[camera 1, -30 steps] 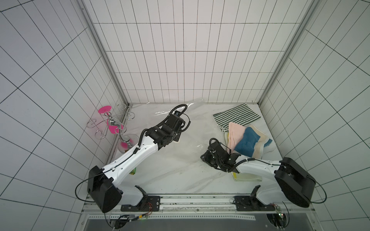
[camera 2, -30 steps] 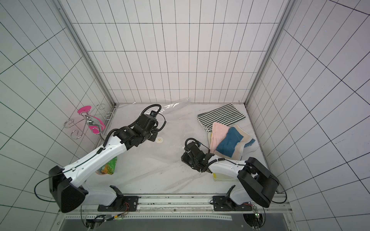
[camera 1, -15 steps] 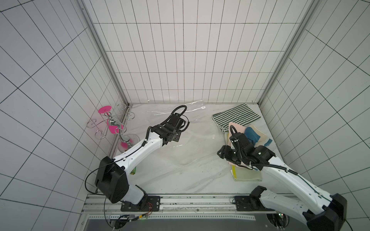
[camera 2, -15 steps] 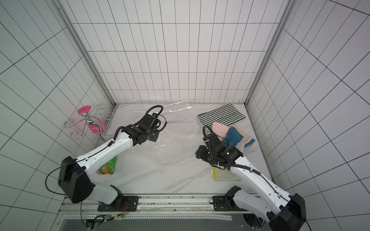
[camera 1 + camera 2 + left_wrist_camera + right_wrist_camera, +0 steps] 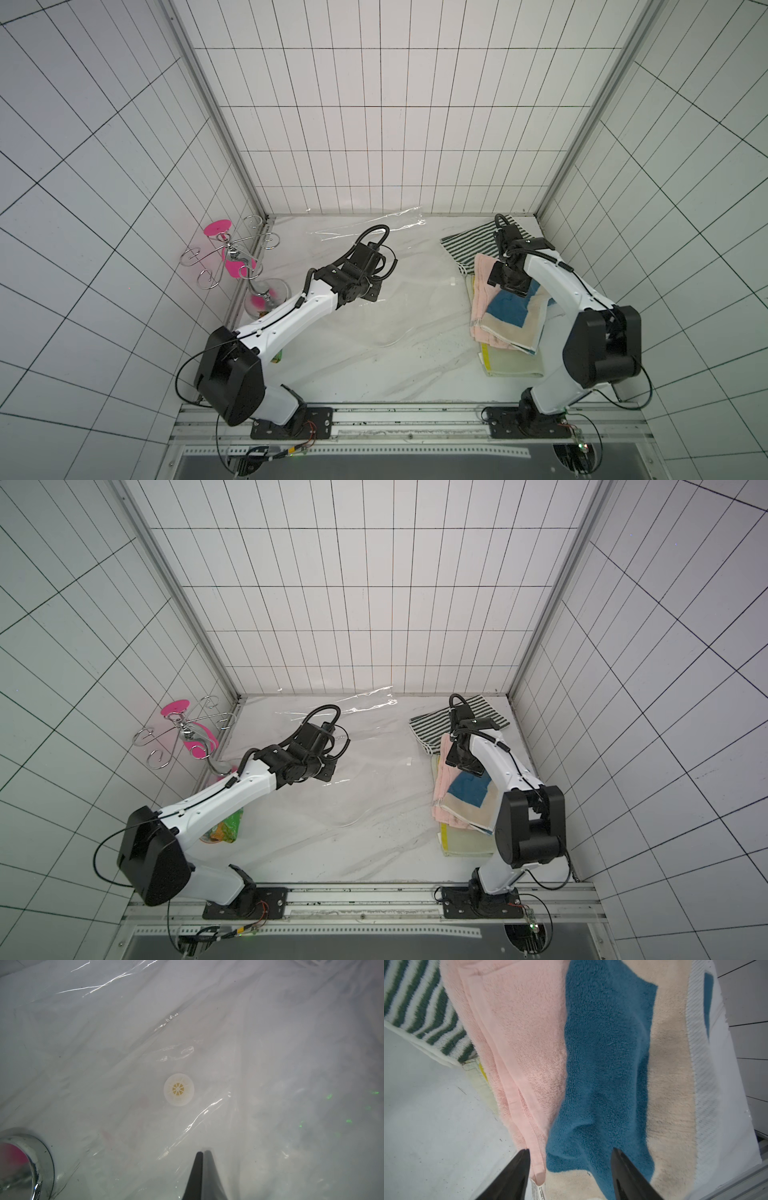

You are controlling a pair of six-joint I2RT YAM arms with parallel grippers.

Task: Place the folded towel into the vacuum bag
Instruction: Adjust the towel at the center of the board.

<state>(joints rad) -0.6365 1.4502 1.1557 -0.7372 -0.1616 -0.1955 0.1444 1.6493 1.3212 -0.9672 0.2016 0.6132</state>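
The vacuum bag (image 5: 411, 257) (image 5: 374, 746) is a clear crinkly sheet spread over the middle of the table, with a round white valve (image 5: 179, 1089). My left gripper (image 5: 204, 1152) is shut on nothing, above the film; in both top views the wrist hides the jaws. The folded towel (image 5: 509, 318) (image 5: 467, 793), pink, blue and beige, tops a stack at the right. My right gripper (image 5: 570, 1149) (image 5: 509, 286) hovers open just over it. One finger stands by the pink hem, the other over the blue patch (image 5: 604, 1053).
A green-striped towel (image 5: 469, 245) lies behind the stack and a pale yellow-green one (image 5: 513, 363) under it. A chrome stand with pink discs (image 5: 232, 257) is at the left wall, with a green packet (image 5: 224, 829) near it. The right wall is close to the stack.
My right arm swung from the table's middle to above the towel stack and its jaws opened wider. My left gripper stayed shut and empty above the bag and shifted slightly.
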